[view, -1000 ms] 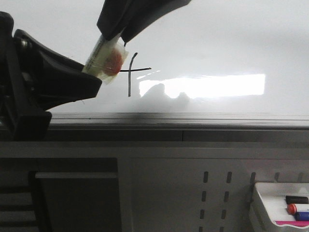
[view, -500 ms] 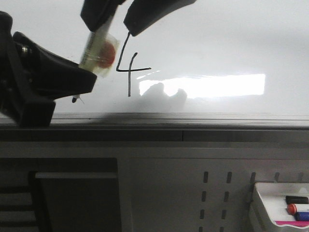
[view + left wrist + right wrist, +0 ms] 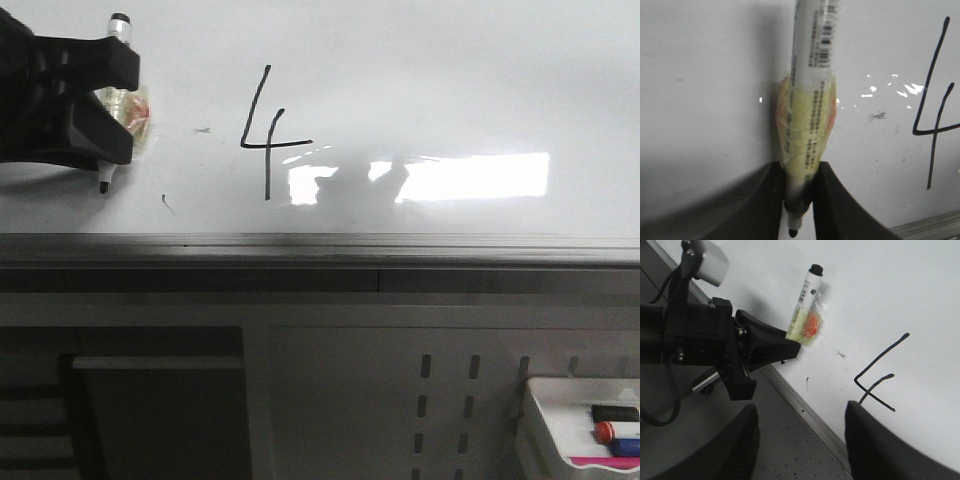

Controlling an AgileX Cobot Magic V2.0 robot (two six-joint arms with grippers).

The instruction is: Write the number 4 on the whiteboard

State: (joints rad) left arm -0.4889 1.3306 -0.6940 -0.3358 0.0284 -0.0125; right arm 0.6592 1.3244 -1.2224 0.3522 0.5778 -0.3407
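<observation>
The number 4 (image 3: 265, 135) stands in thin black strokes on the whiteboard (image 3: 450, 80), left of the bright light reflection. My left gripper (image 3: 85, 110) is at the board's left side, shut on a white marker (image 3: 118, 60) wrapped in yellowish tape, with its tip (image 3: 103, 187) down near the board. In the left wrist view the fingers (image 3: 832, 200) clamp the marker (image 3: 810, 75), and the 4 (image 3: 935, 130) is off to one side. My right gripper (image 3: 800, 440) is open and empty, over the board's grey edge rail (image 3: 805, 407) beside the 4 (image 3: 875, 382). It is out of the front view.
Small dark scribble marks (image 3: 167, 204) lie between the marker and the 4. The grey rail (image 3: 400, 245) runs along the board's lower edge. A white tray (image 3: 535, 410) with markers hangs at the lower right on a perforated panel (image 3: 440, 400).
The right gripper let go of the marker and left the front view. The left gripper carried the marker left, away from the 4, which now shows whole.
</observation>
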